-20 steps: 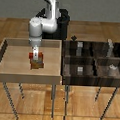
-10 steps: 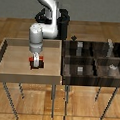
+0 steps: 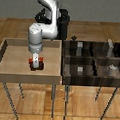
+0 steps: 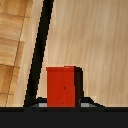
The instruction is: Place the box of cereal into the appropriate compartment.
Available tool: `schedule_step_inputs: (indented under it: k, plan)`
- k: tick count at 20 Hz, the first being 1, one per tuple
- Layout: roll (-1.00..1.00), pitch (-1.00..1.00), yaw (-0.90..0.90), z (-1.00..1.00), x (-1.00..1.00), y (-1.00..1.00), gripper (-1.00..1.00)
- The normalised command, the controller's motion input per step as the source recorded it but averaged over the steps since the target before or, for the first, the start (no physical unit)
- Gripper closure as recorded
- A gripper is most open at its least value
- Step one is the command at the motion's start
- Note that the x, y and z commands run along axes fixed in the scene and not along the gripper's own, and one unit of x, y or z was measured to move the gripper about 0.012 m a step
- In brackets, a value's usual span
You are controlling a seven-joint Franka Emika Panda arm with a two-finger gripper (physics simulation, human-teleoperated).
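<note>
the box of cereal (image 3: 34, 63) stands upright on the floor of the light-wood tray (image 3: 10, 69), and the gripper (image 3: 34, 61) is closed around it, 1 finger (image 4: 89, 104) on each side. beyond, toward the exterior view's right, the dark brown bin (image 3: 94, 60) has 4 cells, and the compartment (image 3: 111, 71) holds a small grey block (image 3: 111, 68).
</note>
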Motion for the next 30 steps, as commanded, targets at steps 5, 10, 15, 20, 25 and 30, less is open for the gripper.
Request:
schedule_step_inputs:
  k: [5,10,15,20,25,30]
  plan:
    - [0.0,0.0,0.0,0.6,0.0,0.0,1.0]
    - [0.0,0.0,0.0,1.0,0.0,0.0,1.0]
    - [0.0,0.0,0.0,1.0,0.0,0.0,1.0]
    - [0.0,0.0,0.0,1.0,0.0,0.0,1.0]
    - [0.0,0.0,0.0,0.0,0.0,1.0,1.0]
    - [0.0,0.0,0.0,0.0,0.0,1.0,1.0]
